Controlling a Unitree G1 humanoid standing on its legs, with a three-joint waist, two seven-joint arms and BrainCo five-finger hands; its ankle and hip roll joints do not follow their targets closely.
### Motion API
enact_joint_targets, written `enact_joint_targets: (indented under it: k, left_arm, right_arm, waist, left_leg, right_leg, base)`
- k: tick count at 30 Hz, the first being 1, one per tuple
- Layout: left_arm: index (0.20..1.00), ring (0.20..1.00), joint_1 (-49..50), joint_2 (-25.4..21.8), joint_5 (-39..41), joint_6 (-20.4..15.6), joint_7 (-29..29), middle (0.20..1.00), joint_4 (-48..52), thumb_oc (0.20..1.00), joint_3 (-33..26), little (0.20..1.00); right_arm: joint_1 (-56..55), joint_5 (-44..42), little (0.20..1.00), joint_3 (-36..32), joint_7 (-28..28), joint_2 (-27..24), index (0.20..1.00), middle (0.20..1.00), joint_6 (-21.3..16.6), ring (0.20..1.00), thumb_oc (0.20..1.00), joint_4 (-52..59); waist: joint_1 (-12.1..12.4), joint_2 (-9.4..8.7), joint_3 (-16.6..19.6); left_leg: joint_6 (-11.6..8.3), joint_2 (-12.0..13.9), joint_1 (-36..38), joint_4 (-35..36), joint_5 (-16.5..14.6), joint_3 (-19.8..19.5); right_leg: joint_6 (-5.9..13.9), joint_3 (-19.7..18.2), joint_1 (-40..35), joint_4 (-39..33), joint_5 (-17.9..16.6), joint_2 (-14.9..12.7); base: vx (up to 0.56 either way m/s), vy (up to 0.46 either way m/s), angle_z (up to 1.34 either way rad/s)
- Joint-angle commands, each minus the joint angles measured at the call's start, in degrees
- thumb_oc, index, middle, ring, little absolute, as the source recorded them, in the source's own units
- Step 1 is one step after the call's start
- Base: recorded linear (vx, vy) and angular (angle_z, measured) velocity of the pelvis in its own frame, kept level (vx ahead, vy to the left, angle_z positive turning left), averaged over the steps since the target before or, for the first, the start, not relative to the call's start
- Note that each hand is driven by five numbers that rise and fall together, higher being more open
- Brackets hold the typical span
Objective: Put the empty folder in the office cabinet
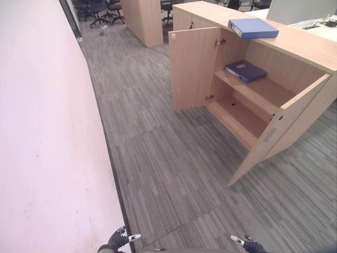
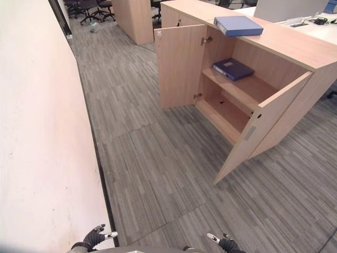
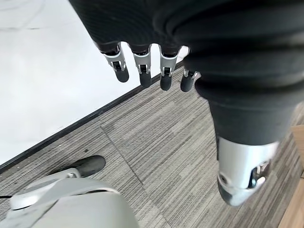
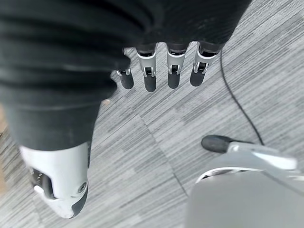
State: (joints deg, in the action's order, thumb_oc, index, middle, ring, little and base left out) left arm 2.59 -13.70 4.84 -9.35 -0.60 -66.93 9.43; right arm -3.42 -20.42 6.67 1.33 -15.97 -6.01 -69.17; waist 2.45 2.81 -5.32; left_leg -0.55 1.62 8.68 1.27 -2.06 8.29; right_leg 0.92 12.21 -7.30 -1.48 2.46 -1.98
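Left hand (image 3: 142, 52) hanging low over grey carpet (image 3: 156, 142), fingers (image 3: 142, 71) straight and relaxed, thumb (image 3: 242, 175) apart, holding nothing. Right hand (image 4: 156, 52) likewise low over the carpet, fingers (image 4: 150, 76) straight and spread a little, thumb (image 4: 59, 185) off to the side, nothing held. Seen from the head, both at the bottom edge: left hand just beside a pale wall (image 1: 42, 132), right hand further from it.

Well ahead of both hands and off toward the right hand's side: wooden office cabinet (image 1: 295, 47), both doors swung open. Light blue folder (image 1: 253, 28) lying flat on the cabinet top, well apart from either hand. Dark blue folder (image 1: 246, 70) lying flat on the upper shelf (image 1: 258, 95) inside. Lower shelf (image 1: 239, 116) beneath it. Far beyond the left hand, black office chairs (image 1: 100, 9).
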Motion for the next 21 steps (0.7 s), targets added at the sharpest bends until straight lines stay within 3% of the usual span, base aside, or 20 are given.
enact_joint_targets:
  k: [1, 21]
  left_arm:
    - [1.0, 1.0, -1.84, -1.58, 1.41, -1.84, 0.08, 1.0, -0.25, 1.0, 0.57, 1.0]
    - [1.0, 1.0, -1.91, -0.67, 2.17, -1.77, 0.23, 1.0, -1.55, 1.0, 0.42, 1.0]
  right_arm:
    - [2.47, -2.58, 1.0, 0.15, 0.57, 0.06, 1.0, 1.0, -1.87, 1.0, 1.0, 0.36]
    - [1.67, -1.56, 1.0, 0.02, 0.36, 0.14, 1.0, 1.0, -1.28, 1.0, 1.0, -1.57]
  waist:
    - [0.62, -2.68, 0.25]
    - [0.23, -2.33, 0.13]
  left_leg:
    - [-4.8, 4.84, 1.38, 3.73, 0.05, -2.6]
    - [-5.09, 5.11, 1.12, 3.73, 0.16, -3.14]
  right_leg:
    - [8.36, -1.84, -3.36, -3.52, -2.21, -7.51]
    - [8.07, -1.66, -3.21, -3.52, -1.82, -7.11]
  base:
    - [0.0, 0.0, 0.0]
    - [0.0, 0.0, 0.0]
